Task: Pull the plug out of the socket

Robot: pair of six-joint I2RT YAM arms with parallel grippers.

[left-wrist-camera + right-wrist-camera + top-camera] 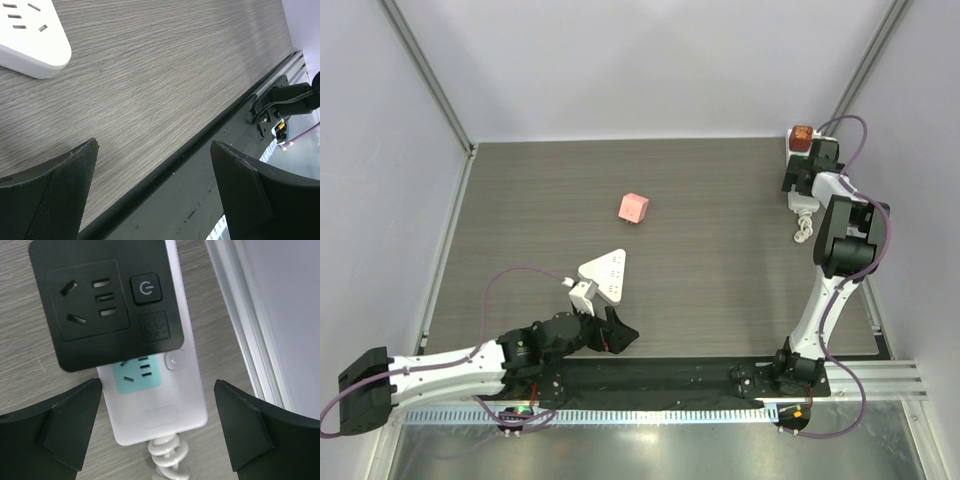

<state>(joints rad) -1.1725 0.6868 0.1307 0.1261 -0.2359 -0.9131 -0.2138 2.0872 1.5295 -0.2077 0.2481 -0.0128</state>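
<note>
The socket (165, 405) is a long white power strip with a teal outlet face and a knotted white cord (167, 460). It lies at the far right of the table (798, 200). A black plug block (105, 300) with its own outlet and power button sits on the strip, covering its upper part. An orange-brown piece (802, 134) sits at the strip's far end. My right gripper (157, 384) hovers open over the strip's cord end, a finger on each side, touching nothing. My left gripper (155, 150) is open and empty near the table's front edge (615, 335).
A white triangular plate (607, 272) with outlet holes lies just beyond the left gripper; its corner shows in the left wrist view (30, 40). A pink cube (634, 208) rests mid-table. A metal rail (250, 325) runs close beside the strip on the right.
</note>
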